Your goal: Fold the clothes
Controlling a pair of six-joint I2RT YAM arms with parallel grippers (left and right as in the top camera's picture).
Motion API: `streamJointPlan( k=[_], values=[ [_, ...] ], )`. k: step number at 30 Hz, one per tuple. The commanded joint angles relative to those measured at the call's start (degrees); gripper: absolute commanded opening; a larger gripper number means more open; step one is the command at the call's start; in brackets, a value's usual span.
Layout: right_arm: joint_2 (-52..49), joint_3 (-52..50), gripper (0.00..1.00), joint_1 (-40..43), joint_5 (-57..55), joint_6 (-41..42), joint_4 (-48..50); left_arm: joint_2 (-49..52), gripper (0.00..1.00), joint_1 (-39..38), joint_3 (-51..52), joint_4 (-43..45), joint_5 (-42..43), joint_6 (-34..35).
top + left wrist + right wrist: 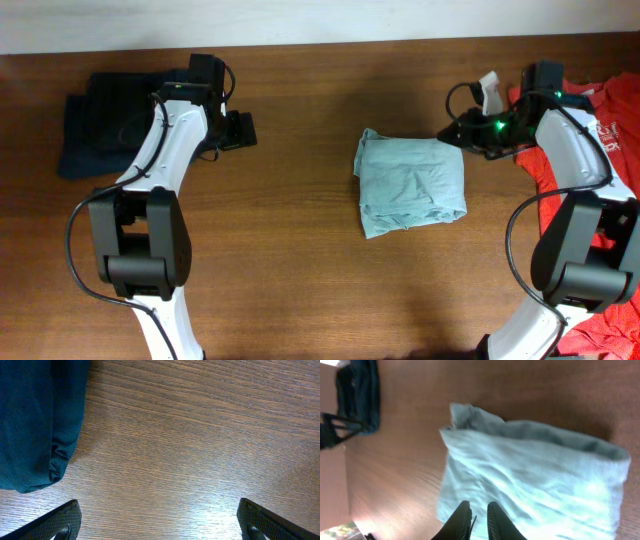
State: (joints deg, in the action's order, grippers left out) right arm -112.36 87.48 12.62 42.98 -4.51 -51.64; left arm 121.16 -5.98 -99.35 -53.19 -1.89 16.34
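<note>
The right gripper [479, 521] has its jaws almost together, a thin slit between them and nothing visibly gripped. The folded grey-blue shirt [535, 485] lies just ahead and beneath. The left gripper [159, 512] is spread wide over the table [200, 435], with navy cloth [35, 420] ahead to its left.

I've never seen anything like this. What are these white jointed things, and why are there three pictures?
They are two robot arms at a wooden table, here to fold clothes. One picture looks down from above; the other two come from a camera on each wrist. A folded pale blue T-shirt lies mid-table, dark navy clothes by the left arm, a red-orange T-shirt by the right arm. The left gripper is wide open over bare wood, holding nothing. The right gripper is nearly shut over the blue shirt; whether it pinches cloth is unclear.
</note>
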Motion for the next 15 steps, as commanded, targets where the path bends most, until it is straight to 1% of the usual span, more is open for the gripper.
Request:
streamJointPlan(
  k=[1, 4, 7, 8, 14, 15],
  values=[
    [-1.77, -3.72, 0.17, 0.22, -0.17, -5.29, 0.46, -1.22, 0.99, 0.02, -0.72, 0.04, 0.24, -0.07],
    [-2.45, -6.25, 0.17, 0.26, -0.17, -6.64, 3.15, -1.22, 0.99, 0.02, -0.72, 0.04, 0.22, -0.07],
    [-2.82, -9.68, 0.17, 0.26, -2.29, -6.64, 8.48, -1.22, 0.99, -0.02, -0.72, 0.04, 0.24, -0.07],
    [-3.17, -12.17, 0.17, 0.26, -4.98, -6.62, 12.22, -1.22, 0.99, -0.02, -0.72, 0.04, 0.22, -0.07],
    [-5.01, -18.62, 0.17, 0.26, -9.01, -6.62, 22.16, -1.22, 0.99, 0.04, -0.72, 0.04, 0.22, -0.07],
    [-5.16, -18.88, 0.13, 0.26, -8.92, -6.62, 22.03, -1.22, 0.99, 0.02, -0.72, 0.04, 0.24, -0.07]
  ],
)
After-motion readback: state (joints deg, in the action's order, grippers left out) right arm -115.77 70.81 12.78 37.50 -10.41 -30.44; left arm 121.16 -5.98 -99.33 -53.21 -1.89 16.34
